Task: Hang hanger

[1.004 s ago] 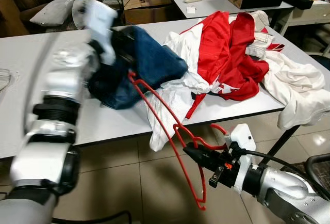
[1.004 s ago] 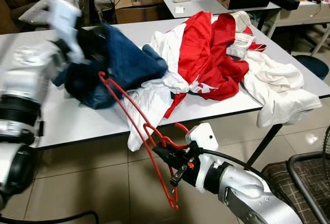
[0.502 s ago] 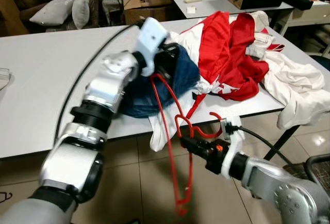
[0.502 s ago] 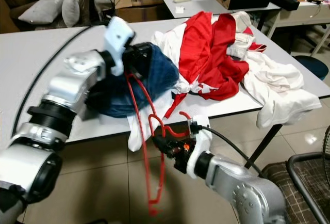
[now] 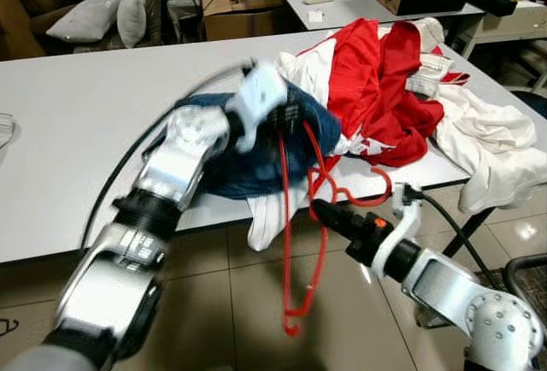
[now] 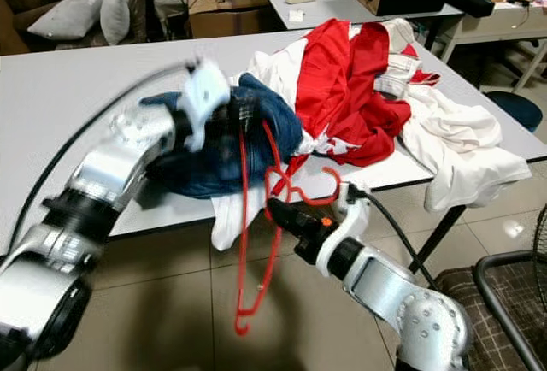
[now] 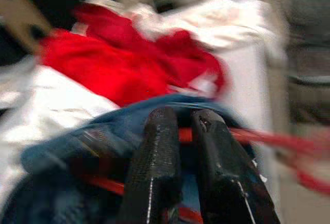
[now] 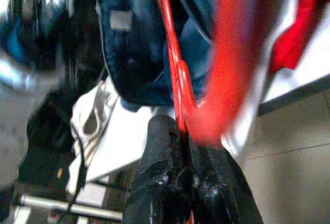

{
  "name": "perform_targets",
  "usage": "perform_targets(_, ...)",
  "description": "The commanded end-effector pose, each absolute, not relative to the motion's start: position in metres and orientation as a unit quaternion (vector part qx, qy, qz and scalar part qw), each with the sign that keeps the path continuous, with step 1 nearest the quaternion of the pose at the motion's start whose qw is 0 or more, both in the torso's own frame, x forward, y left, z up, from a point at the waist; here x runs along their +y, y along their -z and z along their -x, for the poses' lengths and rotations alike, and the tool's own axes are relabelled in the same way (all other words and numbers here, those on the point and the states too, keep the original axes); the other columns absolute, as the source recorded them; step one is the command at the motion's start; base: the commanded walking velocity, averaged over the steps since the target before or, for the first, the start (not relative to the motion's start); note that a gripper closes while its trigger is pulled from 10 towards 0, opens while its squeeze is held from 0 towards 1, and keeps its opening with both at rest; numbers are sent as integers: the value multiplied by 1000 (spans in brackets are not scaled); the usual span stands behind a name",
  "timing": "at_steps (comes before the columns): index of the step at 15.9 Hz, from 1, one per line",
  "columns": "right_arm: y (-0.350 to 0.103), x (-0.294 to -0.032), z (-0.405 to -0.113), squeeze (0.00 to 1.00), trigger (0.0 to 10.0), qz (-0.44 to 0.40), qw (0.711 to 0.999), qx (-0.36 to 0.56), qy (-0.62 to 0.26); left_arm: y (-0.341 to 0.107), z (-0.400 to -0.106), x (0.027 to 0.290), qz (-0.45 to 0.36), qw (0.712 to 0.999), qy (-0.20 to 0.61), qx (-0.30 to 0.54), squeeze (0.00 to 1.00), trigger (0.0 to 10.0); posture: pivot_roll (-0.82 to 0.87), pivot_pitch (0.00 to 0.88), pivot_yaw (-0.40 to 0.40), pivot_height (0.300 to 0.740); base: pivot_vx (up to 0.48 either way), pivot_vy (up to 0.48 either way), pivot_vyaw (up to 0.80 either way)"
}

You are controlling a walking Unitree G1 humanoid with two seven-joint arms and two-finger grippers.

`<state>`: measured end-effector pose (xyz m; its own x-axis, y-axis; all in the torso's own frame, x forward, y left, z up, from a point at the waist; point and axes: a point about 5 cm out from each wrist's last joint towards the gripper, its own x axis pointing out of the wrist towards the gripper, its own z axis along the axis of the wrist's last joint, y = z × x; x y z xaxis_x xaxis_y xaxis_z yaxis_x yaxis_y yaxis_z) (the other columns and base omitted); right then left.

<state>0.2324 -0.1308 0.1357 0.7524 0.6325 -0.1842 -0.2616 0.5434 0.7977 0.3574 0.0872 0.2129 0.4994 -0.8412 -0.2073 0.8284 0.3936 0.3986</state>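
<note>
Hanging near-vertical, hanger [image 5: 301, 243] hook sideways.

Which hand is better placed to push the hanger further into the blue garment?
Probably the right hand: it is shut on the red hanger near its hook. The left hand is busy pinching the blue garment.

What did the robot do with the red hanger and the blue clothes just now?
The right gripper, shut on the red hanger, turned it from slanting to hanging nearly straight down. The left gripper carried the blue garment rightward along the table, toward the red and white clothes, which stayed put.
</note>
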Motion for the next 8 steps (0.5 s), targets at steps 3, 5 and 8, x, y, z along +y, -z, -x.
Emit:
perform_targets(3, -136, -131, -229, 0, 10000, -409, 846, 240, -245, -230, -345, 90, -203, 815, 542, -40, 24, 10000, -59, 0, 28, 740, 0, 0, 0)
perform_targets(5, -133, -132, -229, 0, 10000, -408, 848, 245, -233, -237, -342, 99, -186, 814, 549, -43, 0, 10000, -61, 0, 23, 740, 0, 0, 0)
perform_targets(8, -135, -130, -229, 0, 10000, -454, 835, 238, -202, -228, -344, 139, -236, 851, 470, 5, 0, 10000, -47, 0, 27, 740, 0, 0, 0)
